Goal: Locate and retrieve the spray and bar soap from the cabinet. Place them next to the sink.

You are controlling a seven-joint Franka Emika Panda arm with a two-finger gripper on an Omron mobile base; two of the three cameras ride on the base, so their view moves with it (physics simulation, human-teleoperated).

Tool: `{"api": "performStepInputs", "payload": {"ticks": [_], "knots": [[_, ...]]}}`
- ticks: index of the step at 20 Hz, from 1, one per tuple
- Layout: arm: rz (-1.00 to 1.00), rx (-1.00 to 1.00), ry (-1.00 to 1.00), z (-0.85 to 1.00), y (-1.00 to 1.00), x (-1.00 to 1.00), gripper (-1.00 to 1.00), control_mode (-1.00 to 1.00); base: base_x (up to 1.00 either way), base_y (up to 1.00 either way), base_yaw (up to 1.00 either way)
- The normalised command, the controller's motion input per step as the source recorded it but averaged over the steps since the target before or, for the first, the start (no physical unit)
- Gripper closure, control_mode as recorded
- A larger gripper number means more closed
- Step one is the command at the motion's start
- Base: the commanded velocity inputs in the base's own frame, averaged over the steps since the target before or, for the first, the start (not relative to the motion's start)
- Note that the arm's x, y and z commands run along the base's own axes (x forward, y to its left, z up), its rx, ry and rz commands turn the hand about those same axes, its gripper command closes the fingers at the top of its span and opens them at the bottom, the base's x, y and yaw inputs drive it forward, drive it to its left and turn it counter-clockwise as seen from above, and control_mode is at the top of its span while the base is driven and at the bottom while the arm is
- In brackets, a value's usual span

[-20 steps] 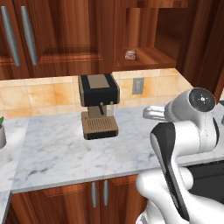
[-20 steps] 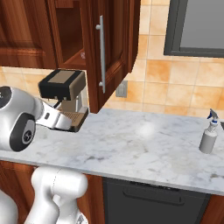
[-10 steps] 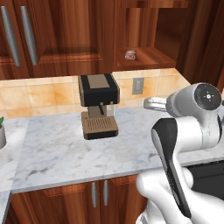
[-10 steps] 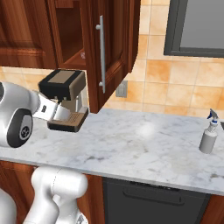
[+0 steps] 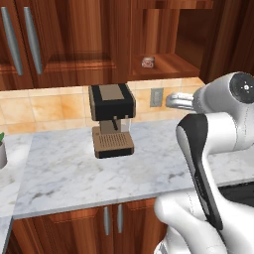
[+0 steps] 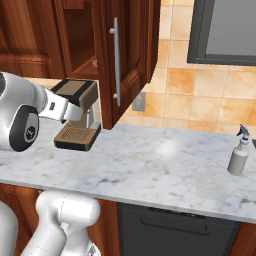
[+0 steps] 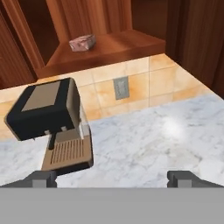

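On the cabinet (image 7: 131, 17) shelf one bar soap (image 7: 82, 43) lying flat, long axis along the shelf front, one spray (image 6: 239, 150) upright on the marble surface (image 6: 165, 165), nozzle up, jaws wide open, empty.

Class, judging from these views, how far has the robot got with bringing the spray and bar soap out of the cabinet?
Done: the spray already stands on the counter. In hand: nothing; the gripper is open and empty, facing the open cabinet. Left: the bar soap lies on the cabinet shelf, to be picked up and placed.
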Motion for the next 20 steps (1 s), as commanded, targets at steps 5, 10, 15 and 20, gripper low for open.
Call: {"api": "performStepInputs", "payload": {"ticks": [5,10,15,20], "knots": [[0.06,0.00,-0.09,0.30,-0.03,0.25,-1.00,-1.00,0.00,0.00,0.00],[0.03,0.00,-0.08,0.24,0.00,0.16,-1.00,-1.00,0.00,0.00,0.00],[0.02,-0.03,-0.11,0.19,-0.05,0.10,-1.00,-1.00,0.00,0.00,0.00],[-0.01,-0.06,-0.04,0.14,-0.18,0.15,-1.00,-1.00,0.00,0.00,0.00]]}}
